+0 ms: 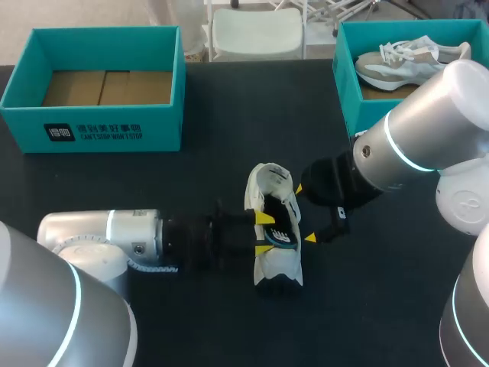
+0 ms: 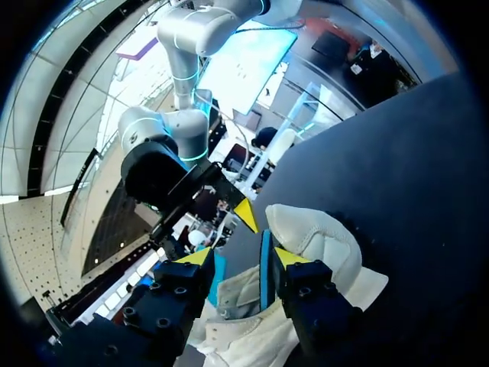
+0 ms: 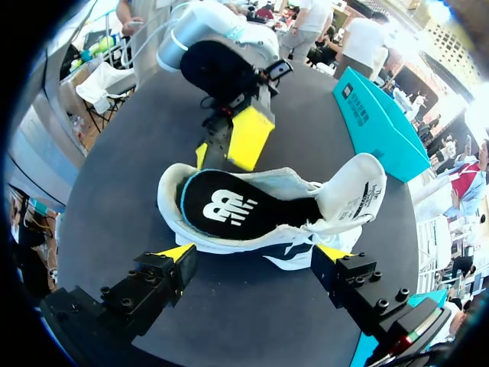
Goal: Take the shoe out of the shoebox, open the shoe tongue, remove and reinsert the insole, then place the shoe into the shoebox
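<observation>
Teal empty shoebox (image 1: 92, 131); second shoebox (image 1: 348, 93) with sneaker (image 1: 405, 63)

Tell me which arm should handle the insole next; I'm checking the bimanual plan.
Probably left. The left end effector sits in the opening of the shoe, at the insole; the right end effector stands open beside the shoe.

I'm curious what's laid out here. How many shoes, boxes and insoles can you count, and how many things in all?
Shoes: 2
Boxes: 2
Insole: 1
Total: 5
</observation>
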`<state>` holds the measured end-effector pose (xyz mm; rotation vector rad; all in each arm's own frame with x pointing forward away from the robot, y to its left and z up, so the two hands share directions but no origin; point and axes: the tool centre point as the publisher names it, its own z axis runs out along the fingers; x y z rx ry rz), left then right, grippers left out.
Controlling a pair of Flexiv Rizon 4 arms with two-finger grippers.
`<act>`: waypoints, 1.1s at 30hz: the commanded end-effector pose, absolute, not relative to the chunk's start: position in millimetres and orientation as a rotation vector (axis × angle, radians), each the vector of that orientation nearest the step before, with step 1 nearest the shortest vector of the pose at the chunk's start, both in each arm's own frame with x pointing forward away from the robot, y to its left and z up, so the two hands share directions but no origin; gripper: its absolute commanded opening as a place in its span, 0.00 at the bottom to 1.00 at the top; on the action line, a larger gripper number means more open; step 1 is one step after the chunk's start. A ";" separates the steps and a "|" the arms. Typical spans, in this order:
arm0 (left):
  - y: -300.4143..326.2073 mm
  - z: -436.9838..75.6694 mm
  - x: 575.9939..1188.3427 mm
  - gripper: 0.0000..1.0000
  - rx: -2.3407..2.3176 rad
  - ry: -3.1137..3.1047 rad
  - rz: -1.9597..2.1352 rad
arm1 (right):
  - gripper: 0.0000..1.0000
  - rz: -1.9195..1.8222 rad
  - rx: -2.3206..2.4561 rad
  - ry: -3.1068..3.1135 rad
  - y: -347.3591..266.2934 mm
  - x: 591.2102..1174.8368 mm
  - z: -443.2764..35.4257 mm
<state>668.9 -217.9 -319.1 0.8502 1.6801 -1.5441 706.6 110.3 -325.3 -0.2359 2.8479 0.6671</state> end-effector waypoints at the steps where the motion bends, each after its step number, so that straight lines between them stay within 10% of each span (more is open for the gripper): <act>1: -199.1 -304.2 662.4 0.49 0.859 1.674 -1.527 | 1.00 0.665 -0.234 2.845 111.4 705.5 -326.8; 21: -181.2 -279.6 669.7 1.00 1.248 1.814 -1.424 | 1.00 0.665 -0.234 2.845 111.4 705.5 -326.8; 33: -184.5 -261.2 695.8 1.00 1.630 1.999 -1.290 | 1.00 0.665 -0.234 2.845 111.4 705.5 -326.8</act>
